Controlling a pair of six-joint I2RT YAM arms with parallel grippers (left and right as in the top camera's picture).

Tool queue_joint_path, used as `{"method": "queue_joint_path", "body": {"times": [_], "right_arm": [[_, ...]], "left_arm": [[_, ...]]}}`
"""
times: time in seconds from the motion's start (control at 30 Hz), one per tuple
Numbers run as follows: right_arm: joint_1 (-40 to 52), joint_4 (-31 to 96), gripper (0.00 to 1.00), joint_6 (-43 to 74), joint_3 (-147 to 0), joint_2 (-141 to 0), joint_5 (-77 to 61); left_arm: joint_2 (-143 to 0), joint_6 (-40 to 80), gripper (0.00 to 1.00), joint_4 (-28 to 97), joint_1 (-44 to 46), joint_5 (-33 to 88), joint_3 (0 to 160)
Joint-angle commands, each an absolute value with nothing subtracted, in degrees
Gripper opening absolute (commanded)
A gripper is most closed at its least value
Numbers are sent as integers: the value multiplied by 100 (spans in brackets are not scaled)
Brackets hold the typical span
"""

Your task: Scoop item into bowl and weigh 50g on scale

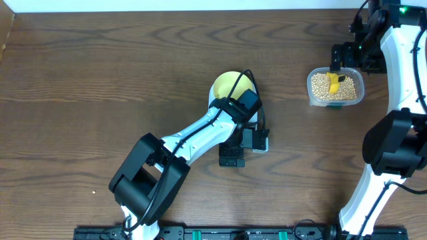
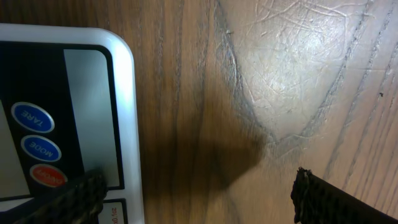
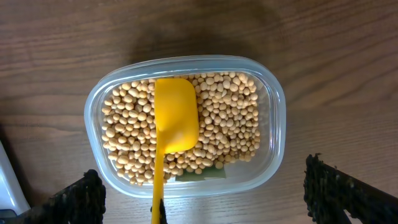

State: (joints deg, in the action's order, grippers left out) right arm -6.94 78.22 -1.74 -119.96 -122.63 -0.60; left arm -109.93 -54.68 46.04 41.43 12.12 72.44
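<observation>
Left jaws wide, empty, straddling scale (image 2: 124,93) edge; right jaws wide over beans (image 3: 230,118), scoop (image 3: 176,115) apparently ungripped.

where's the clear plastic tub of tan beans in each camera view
overhead: the clear rounded-rectangular plastic container of tan beans sits at the upper right.
left wrist: not in it; only a white scale corner and wooden table.
right wrist: it fills the centre.
shared landmark: the yellow scoop lying on the beans, in overhead and right wrist.
</observation>
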Motion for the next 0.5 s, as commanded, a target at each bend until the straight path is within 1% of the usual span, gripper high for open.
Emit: {"method": "queue_joint_path", "body": {"times": [0.0, 0.47], "right_arm": [[-668, 7819, 99, -180, -12099, -12302, -34], [-668, 7819, 99, -180, -12099, -12302, -34]], "left_arm": [[-11231, -5568, 98, 4611, 4119, 1286, 7190], [-11515, -5561, 97, 4440, 4058, 976, 7190]]}}
